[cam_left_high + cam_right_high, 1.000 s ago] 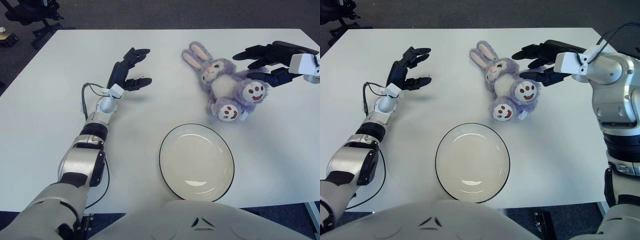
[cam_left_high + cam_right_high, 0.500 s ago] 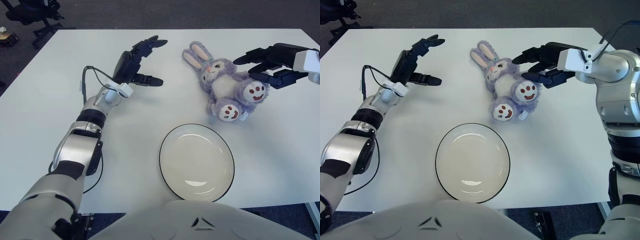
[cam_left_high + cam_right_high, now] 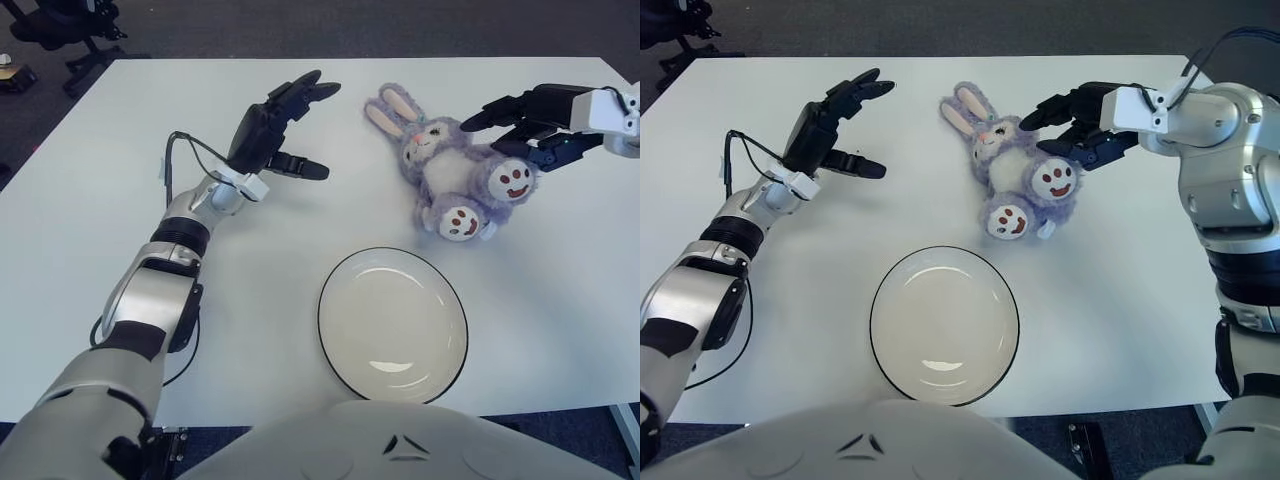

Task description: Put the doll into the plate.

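Scanning from our left, we find the left hand [image 3: 283, 128] raised over the white table [image 3: 90, 190] with its fingers spread and holding nothing, well apart from the doll [image 3: 450, 165] to its right. A loose cable [image 3: 178, 150] loops at that wrist, and we judge it could snag if the arm swings across.

Further right, the doll, a purple plush rabbit, lies on its back near the far middle of the table, ears pointing away to the left and its two smiling foot soles tipped toward the plate [image 3: 393, 322]. The plate sits nearer to us, empty, close to the doll's feet but not touching them.

At the right, the right hand [image 3: 1080, 122] reaches in with fingers apart, its tips just beside the doll's upper flank and foot; we cannot tell whether they already touch the fur, and nothing is gripped.

We see three risks. The soft body may squash and slip out of a one-sided grasp. A push rather than a pinch could roll the doll away leftward. A low carry could let the dangling feet knock the plate's rim and slide it toward the table edge.

Beyond the smooth, bare table we see dark carpet and an office chair base [image 3: 60, 30] at the far left.
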Motion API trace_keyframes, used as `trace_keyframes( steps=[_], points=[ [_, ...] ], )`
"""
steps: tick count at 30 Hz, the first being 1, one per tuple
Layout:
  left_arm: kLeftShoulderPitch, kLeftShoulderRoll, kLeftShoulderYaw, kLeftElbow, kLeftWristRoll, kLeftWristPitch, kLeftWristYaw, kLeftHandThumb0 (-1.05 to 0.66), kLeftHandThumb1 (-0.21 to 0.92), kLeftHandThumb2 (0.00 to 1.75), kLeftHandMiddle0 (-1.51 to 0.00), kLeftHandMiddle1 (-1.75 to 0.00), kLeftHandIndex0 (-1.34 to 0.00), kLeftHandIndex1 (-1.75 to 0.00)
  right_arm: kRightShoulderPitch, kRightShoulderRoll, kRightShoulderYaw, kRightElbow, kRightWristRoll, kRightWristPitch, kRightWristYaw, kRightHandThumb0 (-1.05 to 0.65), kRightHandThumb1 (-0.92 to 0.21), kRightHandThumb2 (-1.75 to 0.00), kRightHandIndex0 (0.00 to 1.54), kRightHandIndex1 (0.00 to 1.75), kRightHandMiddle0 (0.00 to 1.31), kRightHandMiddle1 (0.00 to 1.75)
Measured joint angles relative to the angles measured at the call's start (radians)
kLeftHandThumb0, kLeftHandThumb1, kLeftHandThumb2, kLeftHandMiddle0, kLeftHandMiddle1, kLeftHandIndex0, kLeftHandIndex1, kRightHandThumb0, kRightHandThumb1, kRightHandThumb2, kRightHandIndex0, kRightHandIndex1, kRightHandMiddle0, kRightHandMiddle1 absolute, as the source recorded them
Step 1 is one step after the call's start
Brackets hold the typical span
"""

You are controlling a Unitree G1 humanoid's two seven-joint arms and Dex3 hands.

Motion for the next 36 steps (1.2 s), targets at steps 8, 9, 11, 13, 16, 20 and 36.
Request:
trace_keyframes(
  steps=[8,9,11,13,16,20,36],
  points=[
    [0.0,0.002,-0.01,-0.007,0.0,-0.001,0.009,-0.46,0.92,0.08,-0.45,-0.01,-0.26,-0.42,-0.014,0.032,0.034,0.039,-0.01,0.023,0.005,-0.69,-0.92,-0.93,0.71,0.03,0.43,0.02],
    [0.0,0.002,-0.01,-0.009,0.0,-0.001,0.01,-0.46,0.92,0.08,-0.45,-0.01,-0.26,-0.41,-0.017,0.035,0.035,0.043,-0.01,0.023,0.005,-0.68,-0.92,-0.93,0.71,0.03,0.44,0.03],
    [0.0,0.002,-0.011,-0.011,0.0,-0.001,0.011,-0.45,0.92,0.08,-0.46,-0.01,-0.26,-0.41,-0.024,0.042,0.037,0.059,-0.006,0.011,0.004,-0.68,-0.92,-0.93,0.71,0.03,0.44,0.03],
    [0.0,0.002,-0.012,-0.013,0.0,-0.002,0.013,-0.45,0.92,0.08,-0.46,-0.01,-0.27,-0.41,-0.031,0.051,0.037,0.081,-0.005,-0.003,0.003,-0.68,-0.92,-0.93,0.71,0.03,0.44,0.03],
    [0.0,0.003,-0.012,-0.016,0.0,-0.002,0.016,-0.45,0.92,0.08,-0.46,-0.01,-0.27,-0.4,-0.046,0.074,0.037,0.185,0.02,-0.114,-0.006,-0.68,-0.92,-0.93,0.71,0.02,0.45,0.03],
    [0.0,0.005,-0.013,-0.019,0.001,-0.003,0.02,-0.44,0.92,0.08,-0.46,-0.01,-0.28,-0.39,-0.061,0.104,0.036,0.327,0.047,-0.249,-0.014,-0.68,-0.92,-0.93,0.7,0.02,0.45,0.03],
    [0.0,0.013,-0.017,-0.022,0.002,-0.008,0.03,-0.41,0.92,0.08,-0.47,-0.01,-0.31,-0.34,-0.066,0.205,-0.026,0.503,0.214,-0.505,-0.006,-0.64,-0.92,-0.91,0.72,0.02,0.46,0.04]
  ],
)
